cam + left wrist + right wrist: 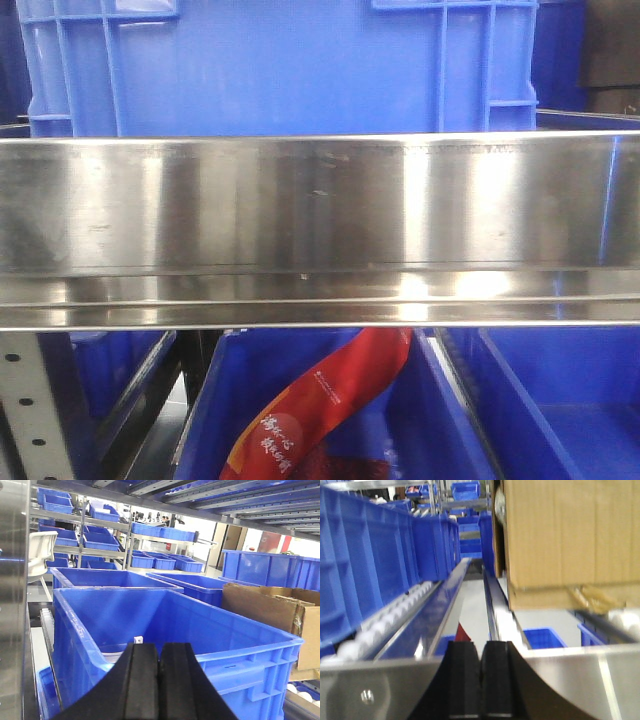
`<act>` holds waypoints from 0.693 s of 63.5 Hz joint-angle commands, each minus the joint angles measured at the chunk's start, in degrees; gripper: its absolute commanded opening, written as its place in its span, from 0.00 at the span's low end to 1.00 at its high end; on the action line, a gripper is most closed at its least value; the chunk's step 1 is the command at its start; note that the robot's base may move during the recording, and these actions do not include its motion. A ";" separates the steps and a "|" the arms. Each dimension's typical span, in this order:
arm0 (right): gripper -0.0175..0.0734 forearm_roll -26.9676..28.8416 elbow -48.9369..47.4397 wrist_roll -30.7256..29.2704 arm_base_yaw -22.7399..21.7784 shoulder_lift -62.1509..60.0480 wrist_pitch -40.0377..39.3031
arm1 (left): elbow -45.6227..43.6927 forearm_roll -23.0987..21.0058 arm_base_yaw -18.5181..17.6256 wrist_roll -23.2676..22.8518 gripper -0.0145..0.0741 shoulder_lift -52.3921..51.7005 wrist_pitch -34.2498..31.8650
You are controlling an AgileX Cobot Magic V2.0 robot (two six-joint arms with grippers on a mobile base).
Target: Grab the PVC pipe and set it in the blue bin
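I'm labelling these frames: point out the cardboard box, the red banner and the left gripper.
cardboard box (555, 535): right wrist view, its front face.
red banner (320, 400): front-facing view, mid-strip.
left gripper (159, 680): left wrist view, seam between the shut fingers.

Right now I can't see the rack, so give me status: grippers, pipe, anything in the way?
Left gripper shut, empty. Right gripper shut, empty. Pipe not clearly in view. Blue bin ahead of left gripper; steel shelf rail blocks front camera.
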 commanded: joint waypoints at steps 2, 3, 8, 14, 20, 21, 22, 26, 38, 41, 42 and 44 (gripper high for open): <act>0.01 -0.55 0.48 -0.11 -0.06 -0.84 -0.36 | 0.01 -0.36 -0.44 0.00 0.04 -0.20 -1.10; 0.01 -0.55 0.48 -0.11 -0.06 -0.84 -0.36 | 0.01 -0.36 -0.44 0.00 0.04 -0.20 -1.10; 0.01 -0.55 0.48 -0.11 -0.06 -0.84 -0.48 | 0.01 -0.36 -0.44 0.00 0.04 -0.20 -1.22; 0.01 -0.55 0.48 -0.11 0.04 -0.84 -1.39 | 0.01 -0.36 -0.44 0.00 0.04 -0.20 -1.55; 0.01 -0.55 0.48 -0.11 1.16 -0.84 -1.38 | 0.01 -0.36 -0.44 0.00 0.04 -0.20 -1.55; 0.01 -0.55 0.48 -0.11 1.40 -0.84 -1.38 | 0.01 -0.36 -0.44 0.00 0.04 -0.20 -1.55; 0.01 -0.55 0.48 -0.11 1.74 -0.84 -1.38 | 0.01 -0.36 -0.44 0.00 0.04 -0.20 -1.55; 0.01 -1.23 0.48 -0.11 3.38 -0.84 -2.00 | 0.01 -0.36 -0.44 0.00 0.04 -0.20 -1.55; 0.01 -5.32 0.48 -0.11 5.07 -0.84 -3.91 | 0.01 -0.36 -0.44 0.00 0.04 -0.20 -1.55; 0.01 -5.32 0.48 -0.11 5.07 -0.84 -4.02 | 0.01 -0.36 -0.44 0.00 0.04 -0.20 -1.55; 0.01 -5.32 0.48 -0.11 5.07 -0.84 -4.02 | 0.01 -0.36 -0.44 0.00 0.04 -0.20 -1.55; 0.01 -5.32 0.48 -0.11 5.07 -0.84 -4.02 | 0.01 -0.36 -0.44 0.00 0.04 -0.20 -1.55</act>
